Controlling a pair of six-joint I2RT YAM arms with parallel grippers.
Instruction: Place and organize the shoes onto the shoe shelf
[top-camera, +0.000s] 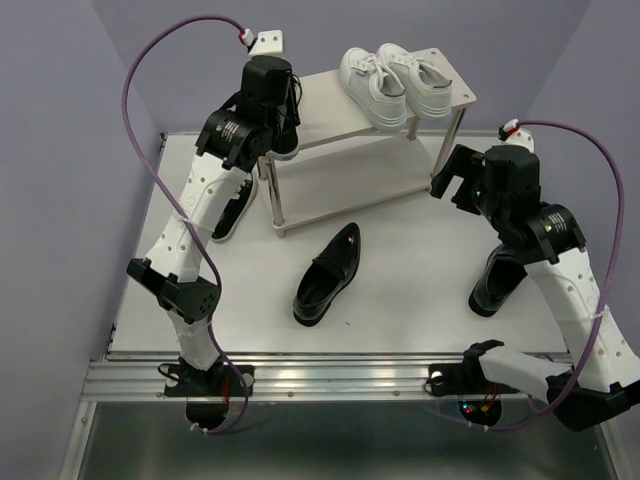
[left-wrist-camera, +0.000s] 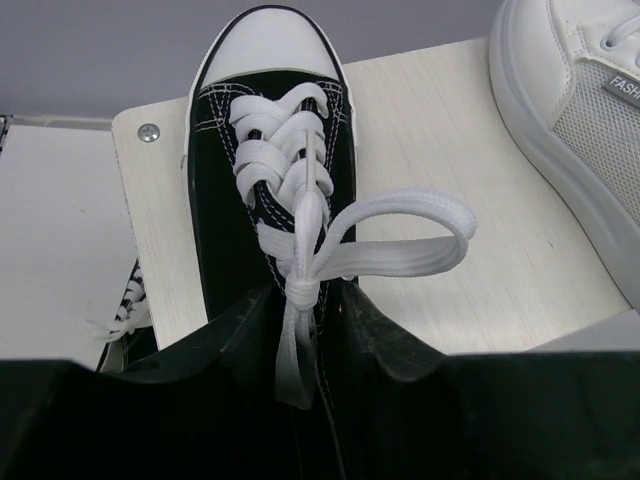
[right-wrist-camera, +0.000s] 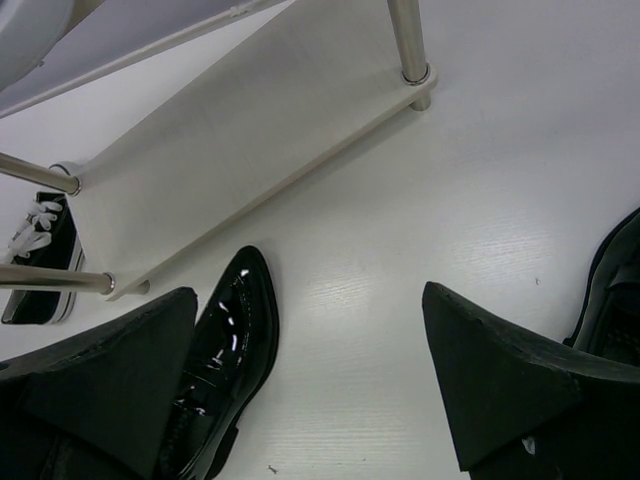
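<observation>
Black fingers (left-wrist-camera: 400, 350) of the left gripper (left-wrist-camera: 310, 335) are sitting closest to the camera. They are opening around a black cloth sneaker (left-wrist-camera: 270, 180) just behind its bow. This sneaker is showing a white toe cap, fat white laces and a white rim round its sole. It is resting on the top board of the shelf (left-wrist-camera: 450, 150), at the left end, with its toe pointing toward the far edge of the table (top-camera: 400, 300).

Two white sneakers (top-camera: 395, 85) are sitting side by side at the right end of the same board.

The shelf is standing near the far edge of the table. It is showing two pale wood boards and thin silver legs.

The other black cloth sneaker (top-camera: 235, 212) is lying on the table just beside the shelf's left legs, toward the left edge.

One shiny black loafer (top-camera: 328, 275) is lying in the middle of the table, with its pointy toe aiming at the shelf. The second loafer (top-camera: 497, 280) is lying near the right edge, partly hiding under the right arm.

The right gripper (right-wrist-camera: 310, 370) is hanging over the table near the shelf's right legs. Its fingers are spreading wide and are gripping nothing.
</observation>
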